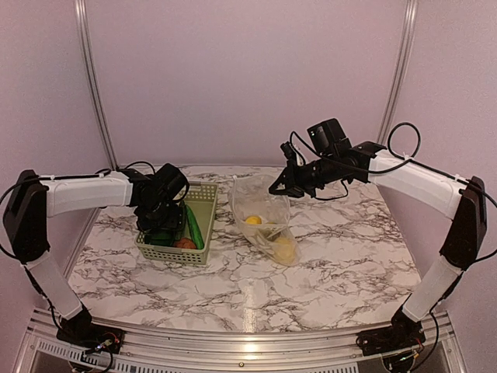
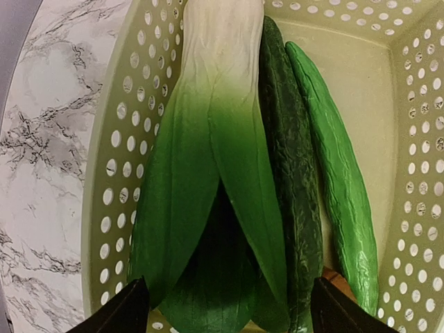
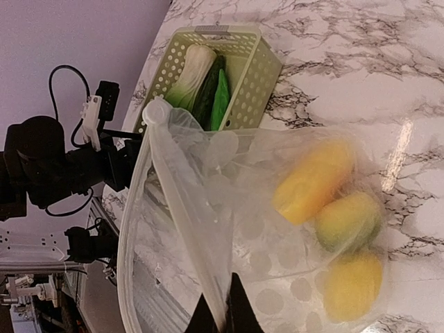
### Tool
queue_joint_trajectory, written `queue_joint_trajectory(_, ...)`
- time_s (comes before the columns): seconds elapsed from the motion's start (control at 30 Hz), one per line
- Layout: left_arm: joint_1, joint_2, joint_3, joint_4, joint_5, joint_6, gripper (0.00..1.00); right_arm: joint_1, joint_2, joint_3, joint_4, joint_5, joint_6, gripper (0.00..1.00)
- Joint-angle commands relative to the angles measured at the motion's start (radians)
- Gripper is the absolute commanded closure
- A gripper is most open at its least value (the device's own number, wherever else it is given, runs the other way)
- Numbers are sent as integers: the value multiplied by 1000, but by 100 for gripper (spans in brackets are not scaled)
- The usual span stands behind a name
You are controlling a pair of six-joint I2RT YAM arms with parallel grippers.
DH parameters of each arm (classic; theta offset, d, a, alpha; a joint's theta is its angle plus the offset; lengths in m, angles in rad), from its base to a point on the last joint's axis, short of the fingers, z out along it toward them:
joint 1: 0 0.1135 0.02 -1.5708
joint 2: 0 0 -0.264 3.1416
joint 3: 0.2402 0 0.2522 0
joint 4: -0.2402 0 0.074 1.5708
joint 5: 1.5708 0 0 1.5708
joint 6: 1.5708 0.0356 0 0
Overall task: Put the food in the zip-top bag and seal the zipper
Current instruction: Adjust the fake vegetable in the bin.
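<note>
Setting: marbled white surface [image 1: 326, 256] under pale lilac walls.
Step in hand: loading the zip-top bag [image 1: 264, 221]; three yellowish pieces already lie inside it, right of the basket [image 1: 203, 194].
Left fingers [image 2: 225, 312]: spread wide, straddling the bok choy [image 2: 208, 173] in the basket, not yet pinching it.
Right fingers [image 3: 220, 316]: clenched on the bag's mouth edge, holding it up and open.
Beside the bok choy: two long green pieces [image 2: 316, 152].
Next move: probably closing on the bok choy, lifting, carrying it right into the open mouth.
Zipper: unsealed.
</note>
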Motion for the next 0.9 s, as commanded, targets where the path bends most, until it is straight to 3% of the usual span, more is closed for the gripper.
queue_joint_trajectory(0.0,21,57,51,-32,-3,15,18,-3,-7,10,-11,16,-6,97)
queue_joint_trajectory(0.53,32,211,108,-57,-74,49,21,-5,-22,-21,-1,20,-6,97)
queue_joint_trajectory(0.87,37,164,62,-90,-136,35,26,-7,-31,-45,9,15,-5,96)
